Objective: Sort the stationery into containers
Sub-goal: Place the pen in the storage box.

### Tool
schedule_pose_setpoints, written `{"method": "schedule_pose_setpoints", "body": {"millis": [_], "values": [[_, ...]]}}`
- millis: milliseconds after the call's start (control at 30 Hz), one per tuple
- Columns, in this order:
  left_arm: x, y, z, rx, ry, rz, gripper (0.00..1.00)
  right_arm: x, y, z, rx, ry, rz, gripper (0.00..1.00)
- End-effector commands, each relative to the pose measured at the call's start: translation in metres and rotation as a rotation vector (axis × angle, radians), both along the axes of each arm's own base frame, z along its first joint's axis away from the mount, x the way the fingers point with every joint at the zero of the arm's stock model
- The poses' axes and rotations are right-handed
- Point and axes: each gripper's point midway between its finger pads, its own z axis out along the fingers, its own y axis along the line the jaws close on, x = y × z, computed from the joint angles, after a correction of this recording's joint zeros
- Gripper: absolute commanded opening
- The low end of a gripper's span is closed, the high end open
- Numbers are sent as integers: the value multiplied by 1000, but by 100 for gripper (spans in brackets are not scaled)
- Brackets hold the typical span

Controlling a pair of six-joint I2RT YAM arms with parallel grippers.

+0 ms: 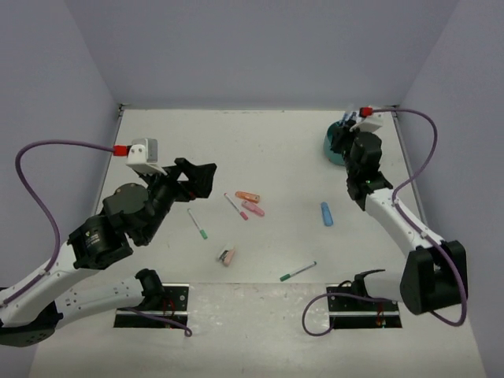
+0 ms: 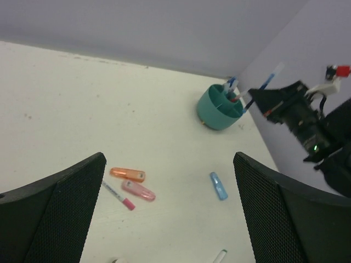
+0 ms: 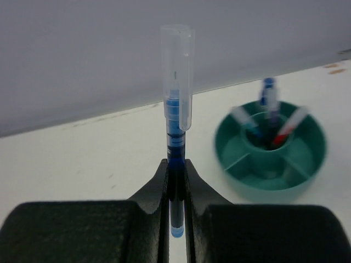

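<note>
The right gripper (image 3: 175,165) pinches a blue pen (image 3: 176,104) upright near the teal organizer (image 3: 263,189) (ready to drop in, I think), while the left gripper (image 2: 169,159) gapes wide and empty toward the loose highlighters (image 2: 127,174).

Seen from above, the right hand (image 1: 345,138) hides much of the teal organizer (image 1: 331,151). Its pens (image 3: 267,98) look blurred from the right wrist. The left wrist view's bottom edge cuts a green-tipped pen (image 2: 219,256).

organizer (image 2: 216,112): teal
pen (image 3: 176,109): blue ink, clear cap
highlighters: orange one (image 2: 127,174), pink one (image 2: 139,190), light-blue one (image 2: 219,186)
table (image 1: 276,150): white
left fingers (image 2: 55,213): black, fine mesh pattern
cables (image 1: 35,181): purple
</note>
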Motion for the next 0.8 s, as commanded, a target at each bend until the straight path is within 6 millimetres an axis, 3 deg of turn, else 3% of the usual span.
{"method": "schedule_pose_setpoints", "body": {"millis": [0, 67, 133, 367, 600, 667, 767], "values": [[-6, 3, -68, 230, 134, -27, 100, 48, -92, 34, -56, -91, -337, 0], [-9, 12, -80, 248, 154, -10, 100, 74, -110, 11, -98, -51, -346, 0], [-12, 19, -85, 236, 158, 2, 100, 86, -115, 11, -129, -66, -342, 0], [-16, 29, -87, 218, 129, 9, 100, 118, -110, -10, -172, -72, -280, 0], [-13, 30, -99, 254, 142, 25, 100, 126, -100, -40, -159, -19, -221, 1], [-13, 29, -101, 262, 144, 26, 100, 127, -100, -49, -161, 0, -218, 8], [-13, 30, -102, 265, 144, 25, 100, 128, -95, -57, -157, 12, -191, 11]]}}
